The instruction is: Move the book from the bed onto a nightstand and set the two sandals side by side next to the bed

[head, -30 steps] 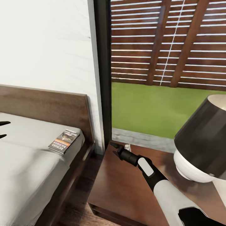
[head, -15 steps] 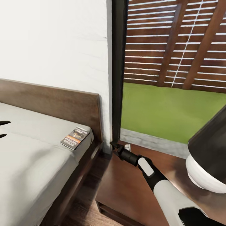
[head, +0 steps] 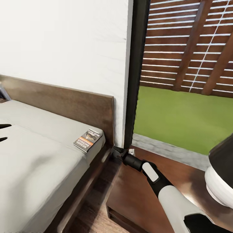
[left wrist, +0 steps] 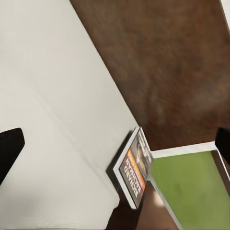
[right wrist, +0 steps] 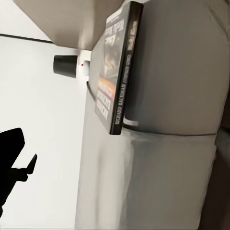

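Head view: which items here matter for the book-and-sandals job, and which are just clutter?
Job:
- thin dark-cover paperback book with orange band, lying at the mattress corner
- dark wood platform bed with grey mattress
- dark-brown wooden nightstand
- right gripper

Clutter:
- dark-shaded lamp with white base
- black-framed window

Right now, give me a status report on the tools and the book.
Right tool empty, over the gap between bed and nightstand. Left tool empty, over the mattress. Book flat near the headboard, nothing blocking it.
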`<state>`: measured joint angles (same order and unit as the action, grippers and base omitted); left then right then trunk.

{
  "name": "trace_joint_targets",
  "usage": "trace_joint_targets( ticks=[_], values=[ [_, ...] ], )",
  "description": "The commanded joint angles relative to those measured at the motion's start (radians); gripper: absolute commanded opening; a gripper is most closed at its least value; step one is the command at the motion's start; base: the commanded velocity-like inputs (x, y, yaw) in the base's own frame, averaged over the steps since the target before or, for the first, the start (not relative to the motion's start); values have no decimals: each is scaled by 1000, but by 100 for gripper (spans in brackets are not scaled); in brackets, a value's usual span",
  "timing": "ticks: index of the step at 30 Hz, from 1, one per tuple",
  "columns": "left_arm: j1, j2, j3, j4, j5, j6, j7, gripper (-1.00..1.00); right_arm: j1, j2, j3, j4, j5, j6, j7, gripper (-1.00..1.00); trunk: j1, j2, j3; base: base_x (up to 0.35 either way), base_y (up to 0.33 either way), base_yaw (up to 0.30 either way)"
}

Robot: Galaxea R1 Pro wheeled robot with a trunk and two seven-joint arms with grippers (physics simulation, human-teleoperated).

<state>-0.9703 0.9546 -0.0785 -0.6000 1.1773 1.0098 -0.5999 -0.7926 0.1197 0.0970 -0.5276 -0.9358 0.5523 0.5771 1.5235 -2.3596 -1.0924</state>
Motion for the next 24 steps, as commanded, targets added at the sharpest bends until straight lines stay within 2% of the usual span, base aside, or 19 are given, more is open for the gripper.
trace_joint_targets(
  ticks=[1, 10, 24],
  values=[
    [-2, 1, -6, 2, -3, 0, -9, 100, 0, -1, 1, 0, -6, 5, 0, 100, 0, 0, -1, 0, 0, 180],
    [-2, 1, -5, 1, -2, 0, -9, 100, 0, -1, 1, 0, -6, 5, 0, 100, 0, 0, -1, 0, 0, 145],
    [-2, 2, -3, 0, -4, 0, -10, 100, 0, -3, 1, -1, -6, 6, -1, 100, 0, 0, -1, 0, 0, 19]
  ],
)
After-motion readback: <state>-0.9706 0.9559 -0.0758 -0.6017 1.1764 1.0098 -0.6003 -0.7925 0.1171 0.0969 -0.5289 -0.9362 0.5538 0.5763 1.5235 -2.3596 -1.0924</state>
